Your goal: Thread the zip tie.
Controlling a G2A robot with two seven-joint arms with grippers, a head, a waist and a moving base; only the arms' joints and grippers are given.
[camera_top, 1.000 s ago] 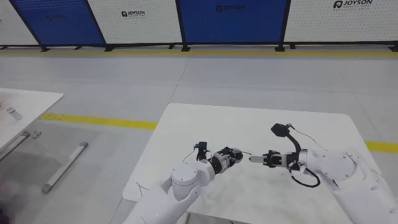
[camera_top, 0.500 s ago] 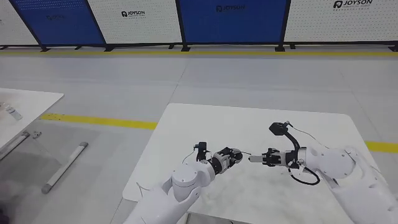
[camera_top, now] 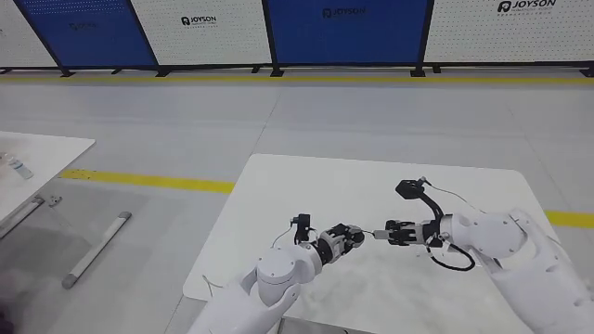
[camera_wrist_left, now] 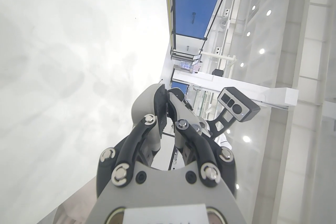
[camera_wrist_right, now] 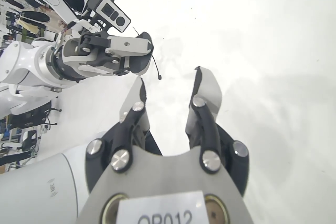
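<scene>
**A:** Where's the zip tie (camera_wrist_right: 156, 66)? In the top view the left gripper (camera_top: 357, 234) and right gripper (camera_top: 379, 235) face each other, close together, in the lower middle of the frame over the white table (camera_top: 306, 181). I can't pick it out there.

**B:** The right wrist cam has it. The left gripper is pinched shut on it. It's a thin black strap poking out of both sides of the pads, and the free end curves off to a little knob, probably the head. The right gripper sits near it with its jaws apart and nothing in them.

**A:** How would it handle?

**B:** My guess is featherlight, springy and slick, so it'd flex away if nudged. I'd take the strap close to that knob, flat across the pads, so it can't twist.
</scene>
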